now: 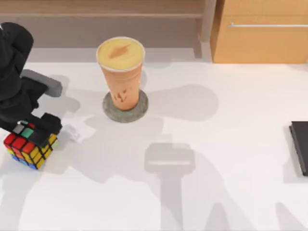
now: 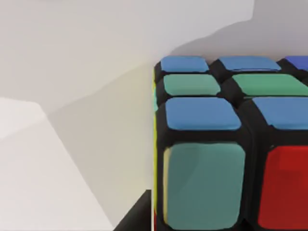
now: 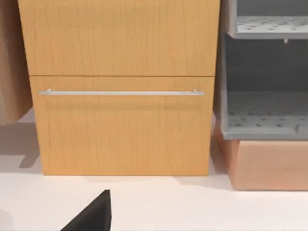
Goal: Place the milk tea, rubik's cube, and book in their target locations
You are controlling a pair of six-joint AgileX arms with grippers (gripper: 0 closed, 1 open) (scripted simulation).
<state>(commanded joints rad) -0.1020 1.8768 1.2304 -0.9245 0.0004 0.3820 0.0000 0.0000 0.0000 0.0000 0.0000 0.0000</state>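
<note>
**Object count and left gripper status**

You have one tall tapered orange-tan milk tea cup (image 1: 121,72), upright on one round grey speckled coaster (image 1: 125,107). One multicoloured rubik's cube (image 1: 30,149) sits at the table's left edge; your left gripper (image 1: 36,132) is directly over it, and whether its fingers are closed cannot be told. One flat black slab (image 1: 300,147) lies at the right edge.

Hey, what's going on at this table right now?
The left gripper is down over the rubik's cube near the table's left edge, apparently gripping or releasing it. The milk tea already stands upright on the round grey coaster toward the back. A black slab lies at the right edge, nothing on it.
</note>
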